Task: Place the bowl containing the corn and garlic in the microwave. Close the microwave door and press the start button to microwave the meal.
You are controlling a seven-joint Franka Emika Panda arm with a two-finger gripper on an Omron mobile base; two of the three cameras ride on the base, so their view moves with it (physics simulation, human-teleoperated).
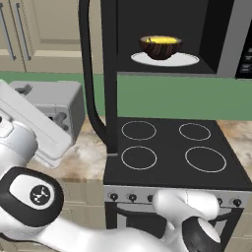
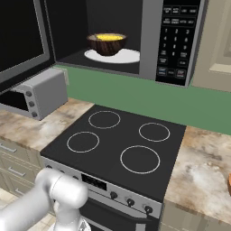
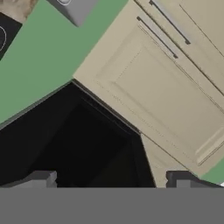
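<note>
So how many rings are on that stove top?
4, all on the stove: back left, back right, front left, front right. None seems hidden.

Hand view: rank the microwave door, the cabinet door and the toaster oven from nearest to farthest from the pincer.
1. microwave door: black panel directly ahead of the open pincer.
2. cabinet door: beige, beyond the panel's edge, on the right.
3. toaster oven: small grey box at the top edge; it looks farthest, though its rank against the cabinet is less certain.
</note>
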